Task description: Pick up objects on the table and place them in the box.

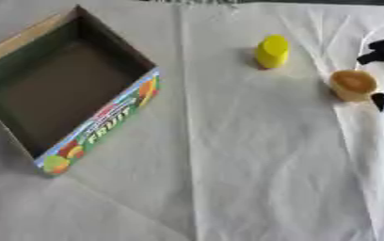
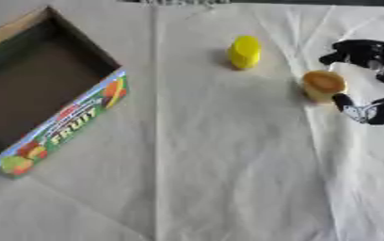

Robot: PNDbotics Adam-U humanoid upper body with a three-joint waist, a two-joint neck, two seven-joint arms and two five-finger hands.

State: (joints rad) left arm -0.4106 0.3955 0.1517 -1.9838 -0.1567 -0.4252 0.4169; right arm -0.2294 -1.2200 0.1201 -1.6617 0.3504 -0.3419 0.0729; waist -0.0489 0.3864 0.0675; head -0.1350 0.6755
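An open cardboard box with a printed fruit side stands at the left, and nothing shows inside it. A yellow cylinder-shaped object stands on the white cloth at the upper middle. To its right sits a small orange-tan cup-shaped object. My right hand comes in from the right edge, open, with its fingers above the orange object and its thumb below it, spread around it without closing. My left hand is out of view.
A creased white cloth covers the table, with folds running from top to bottom. The box's long printed wall faces the middle of the table.
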